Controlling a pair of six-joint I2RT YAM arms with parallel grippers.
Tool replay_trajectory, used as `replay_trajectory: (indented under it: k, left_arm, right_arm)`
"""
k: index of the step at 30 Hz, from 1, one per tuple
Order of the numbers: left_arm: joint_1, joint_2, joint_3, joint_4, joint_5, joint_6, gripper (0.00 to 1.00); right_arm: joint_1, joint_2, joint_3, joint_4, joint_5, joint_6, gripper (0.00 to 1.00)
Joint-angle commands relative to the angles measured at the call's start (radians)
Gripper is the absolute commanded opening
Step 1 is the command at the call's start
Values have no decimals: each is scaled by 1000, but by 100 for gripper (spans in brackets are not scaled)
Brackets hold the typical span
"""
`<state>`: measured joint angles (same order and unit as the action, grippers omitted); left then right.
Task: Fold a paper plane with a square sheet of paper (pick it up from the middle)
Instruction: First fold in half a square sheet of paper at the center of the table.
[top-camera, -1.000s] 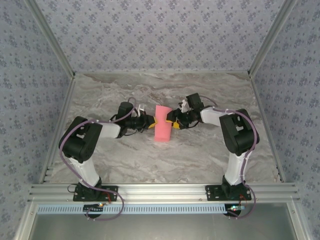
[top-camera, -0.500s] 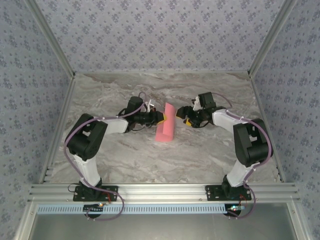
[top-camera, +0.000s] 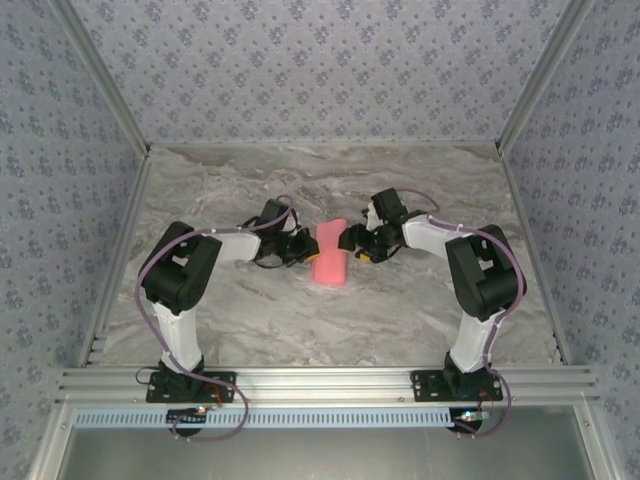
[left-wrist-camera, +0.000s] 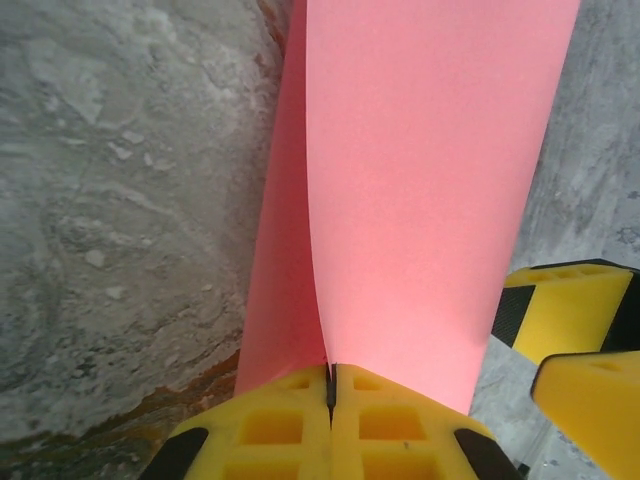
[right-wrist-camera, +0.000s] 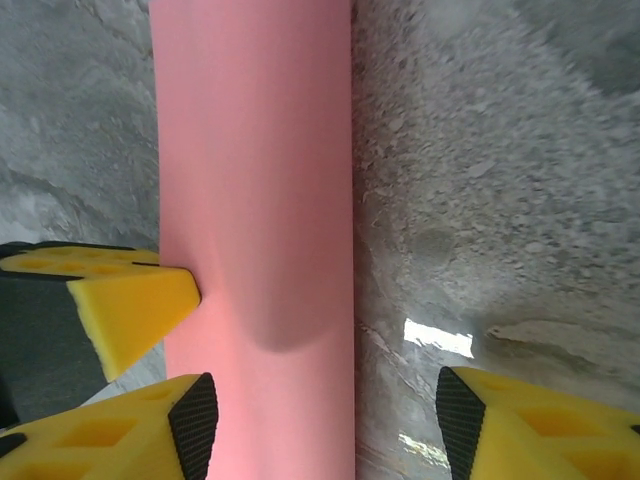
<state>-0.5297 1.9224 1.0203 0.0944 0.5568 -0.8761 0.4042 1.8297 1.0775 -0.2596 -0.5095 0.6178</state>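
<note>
Left tool (left-wrist-camera: 330, 388) pinches the sheet (top-camera: 330, 265), right tool (top-camera: 350, 244) spread, over marbled table (top-camera: 400, 320) amid floral walls (top-camera: 320, 70).

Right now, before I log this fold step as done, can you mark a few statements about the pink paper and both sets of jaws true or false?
1. The salmon-pink sheet of paper is doubled over into a narrow strip. True.
2. The left jaws stand open. False: they are shut on the paper's end.
3. The right jaws are clamped on the paper. False: they stand open astride it, with a gap on one side.
4. The paper is between the two arms, over the middle of the grey marbled tabletop. True.
</note>
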Motion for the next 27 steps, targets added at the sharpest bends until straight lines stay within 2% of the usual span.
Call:
replay_trajectory:
  k: [1, 7, 13, 16, 20, 27]
  left_arm:
    - [2, 11, 41, -62, -21, 50, 3]
    - [2, 24, 72, -102, -25, 73, 4]
    - [5, 28, 95, -141, -36, 86, 10]
    - [9, 15, 101, -151, -40, 83, 18]
    - [24, -36, 107, -185, -69, 78, 33]
    - [42, -136, 94, -264, -179, 69, 41]
  right_arm:
    - [10, 29, 43, -40, 13, -18, 62]
    - [18, 65, 67, -60, 25, -13, 56]
    - [21, 94, 82, -75, 49, 0, 49]
    - [24, 104, 87, -95, 75, 0, 48]
    - [28, 122, 93, -132, 122, 3, 46]
    - [42, 167, 105, -170, 176, 3, 45]
